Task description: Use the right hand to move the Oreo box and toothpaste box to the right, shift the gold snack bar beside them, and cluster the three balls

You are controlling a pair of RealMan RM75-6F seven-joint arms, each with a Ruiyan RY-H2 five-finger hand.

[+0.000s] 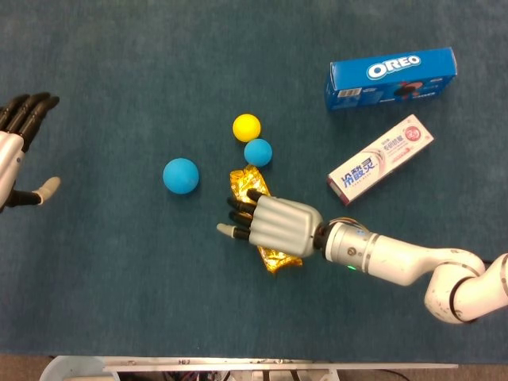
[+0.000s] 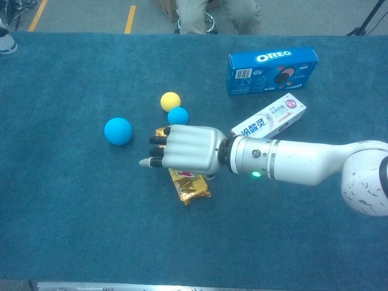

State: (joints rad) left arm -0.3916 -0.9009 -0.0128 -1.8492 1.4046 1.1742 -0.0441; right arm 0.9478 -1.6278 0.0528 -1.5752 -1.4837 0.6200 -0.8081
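Observation:
The blue Oreo box [image 1: 391, 77] [image 2: 273, 70] lies at the far right, with the white toothpaste box [image 1: 381, 159] [image 2: 268, 120] slanted just in front of it. My right hand [image 1: 274, 226] [image 2: 185, 148] lies palm down on the middle of the gold snack bar [image 1: 279, 258] [image 2: 190, 187]; its fingers bend over the bar's left edge and both bar ends stick out. The yellow ball [image 1: 247, 127] [image 2: 170, 101] and small blue ball [image 1: 258, 152] [image 2: 177, 115] touch just beyond the bar. The large blue ball [image 1: 181, 175] [image 2: 117, 130] sits apart to the left. My left hand [image 1: 16, 151] hovers at the left edge, fingers spread.
Everything lies on dark blue table felt [image 1: 119, 278]. A person's legs and a stool [image 2: 209, 15] show beyond the far table edge. A pale bin rim [image 1: 71, 367] shows below the near edge.

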